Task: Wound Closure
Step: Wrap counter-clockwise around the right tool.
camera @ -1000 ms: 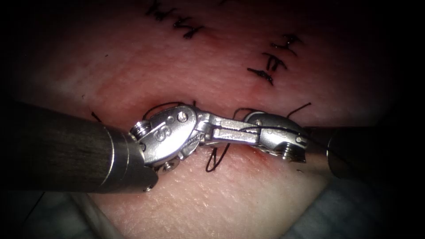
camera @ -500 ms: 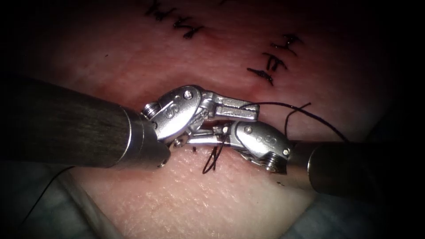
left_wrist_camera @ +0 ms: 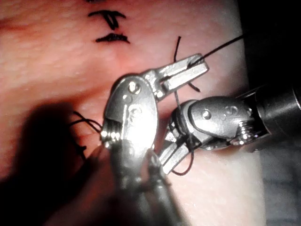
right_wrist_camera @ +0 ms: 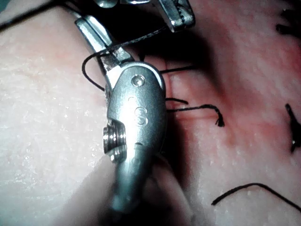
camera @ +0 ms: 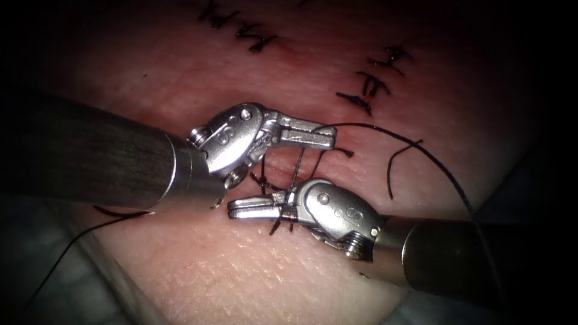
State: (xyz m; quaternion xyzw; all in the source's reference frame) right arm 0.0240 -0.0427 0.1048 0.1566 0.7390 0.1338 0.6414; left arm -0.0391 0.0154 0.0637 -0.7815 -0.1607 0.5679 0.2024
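While the tissue (camera: 283,271) spreads pale and pink beneath both tools, its cut (camera: 337,159) runs as a reddish crease between the two hands, with dark finished stitches (camera: 367,90) on the far part of the tissue. From the endoscope's left comes the left arm's broad dark shaft, ending in the left hand (camera: 322,135); its jaws lie pressed together and pinch the thread (camera: 385,129) at their tips, just above the crease. That strand leaves the closed tips and sweeps out in a long arc to the right of the cut, dropping toward the right arm's shaft. In the left wrist view the same hand (left_wrist_camera: 200,68) shows the thread (left_wrist_camera: 225,46) running off taut from its tip.

Just below the crease lies the right hand (camera: 241,209), reaching in from the endoscope's right with its jaws pointing left. They sit closed, and thread is looped around them near the hinge. A short stretch of thread stands nearly upright between the two hands, linking the upper jaws to the lower ones. In the right wrist view the right hand (right_wrist_camera: 101,40) has a dark loop (right_wrist_camera: 91,66) curling beside its jaws.

Short cut ends (camera: 346,151) of thread poke out of the crease near the left hand's tips. I cannot make out the needle.
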